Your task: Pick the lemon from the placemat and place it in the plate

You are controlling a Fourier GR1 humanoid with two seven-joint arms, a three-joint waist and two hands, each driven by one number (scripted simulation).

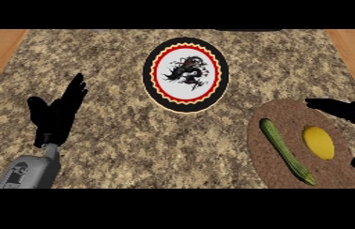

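Nearest, at the lower left: the left hand (57, 111) on its grey forearm (29, 171), fingers straight and spread, pointing up, at rest over the speckled stone tabletop (111, 64) and holding nothing.

Lower right: a round brown placemat (273, 115), cut off by the right edge. On it lay a long green cucumber (285, 150), running diagonally, and just beside it to the right the yellow lemon (318, 142), the two apart. The lemon sat untouched on the mat.

Right edge, above the lemon: the right hand (333, 107), only dark fingers showing, over the placemat's upper rim, not touching the lemon; whether its fingers were apart or curled could not be told.

Farthest, centre: a plate (149, 73) with a black rim, red ring and white middle bearing a dark dragon figure, well apart from the placemat.
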